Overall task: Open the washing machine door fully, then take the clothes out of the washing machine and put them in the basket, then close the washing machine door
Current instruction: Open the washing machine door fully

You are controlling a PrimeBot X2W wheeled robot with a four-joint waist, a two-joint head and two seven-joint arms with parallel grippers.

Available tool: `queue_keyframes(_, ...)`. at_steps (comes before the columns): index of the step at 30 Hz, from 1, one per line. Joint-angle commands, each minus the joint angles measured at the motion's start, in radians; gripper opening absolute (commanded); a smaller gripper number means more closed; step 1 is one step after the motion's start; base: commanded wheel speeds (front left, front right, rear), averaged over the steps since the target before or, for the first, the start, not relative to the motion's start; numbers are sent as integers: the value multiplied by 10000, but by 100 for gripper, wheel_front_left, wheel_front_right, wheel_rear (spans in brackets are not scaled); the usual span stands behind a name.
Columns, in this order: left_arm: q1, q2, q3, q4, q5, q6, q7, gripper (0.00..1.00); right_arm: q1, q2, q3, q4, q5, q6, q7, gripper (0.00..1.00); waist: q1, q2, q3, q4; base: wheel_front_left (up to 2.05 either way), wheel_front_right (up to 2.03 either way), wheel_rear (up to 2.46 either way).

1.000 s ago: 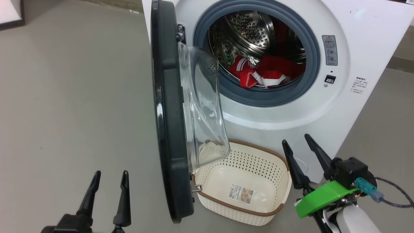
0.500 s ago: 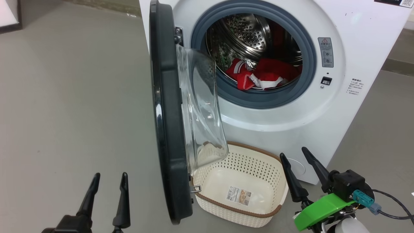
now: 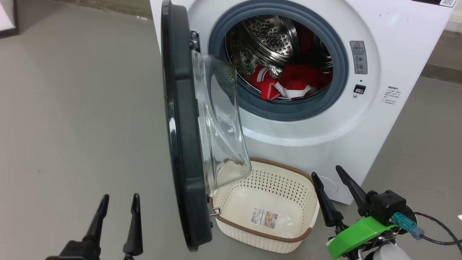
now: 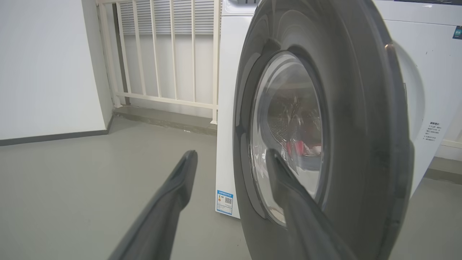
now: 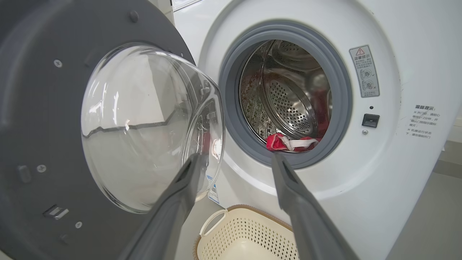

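Observation:
The washing machine (image 3: 361, 119) stands white ahead with its steel drum exposed. Its door (image 3: 184, 144) hangs open to the left, edge-on to me, the glass bowl (image 3: 220, 119) bulging toward the opening. Red and white clothes (image 3: 288, 83) lie at the drum's front lip. The cream basket (image 3: 274, 184) sits empty on the floor below the opening. My left gripper (image 3: 120, 196) is open, left of the door and clear of it. My right gripper (image 3: 325, 170) is open beside the basket's right end. The left wrist view shows the door's glossy outside (image 4: 346, 108); the right wrist view shows the clothes (image 5: 288, 142).
Grey floor stretches wide to the left of the door. A white railing (image 4: 173, 54) and a wall stand behind the machine's left side. A small blue label (image 4: 224, 202) marks the machine's lower side. A black cable (image 3: 436, 231) trails from my right wrist.
The head camera has shifted a little, sliding the scene leftward. My right gripper has barely moved. The door angle and the clothes look unchanged.

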Motion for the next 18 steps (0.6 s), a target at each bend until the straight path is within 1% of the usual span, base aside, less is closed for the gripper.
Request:
queue_keyframes(1,-192,128,284,-198,-55,65,9,87,-221,14,232,-207,103,67,-66,100,0,-1,7,-22,0,0,0)
queue_keyframes(2,-203,137,260,-209,-44,70,23,48,-228,14,216,-208,109,67,-66,100,0,-1,11,-29,0,0,0)
queue_keyframes(3,-203,137,260,-209,-44,70,23,48,-228,14,216,-208,109,67,-66,100,0,-1,11,-29,0,0,0)
queue_keyframes(4,-216,142,237,-226,-41,69,34,28,-236,14,197,-206,113,67,-66,100,0,-1,15,-34,0,0,0)
queue_keyframes(5,-237,152,224,-242,-39,75,46,1,-244,14,174,-203,110,67,-66,100,0,-1,18,-37,0,0,0)
queue_keyframes(10,-529,182,237,-783,-127,144,68,0,-242,14,24,-186,91,67,-66,100,0,-1,0,-17,0,0,0)
queue_keyframes(18,-1248,298,274,-2828,-176,281,446,0,-307,14,-70,-131,139,67,-66,100,0,-1,-9,-49,0,0,0)
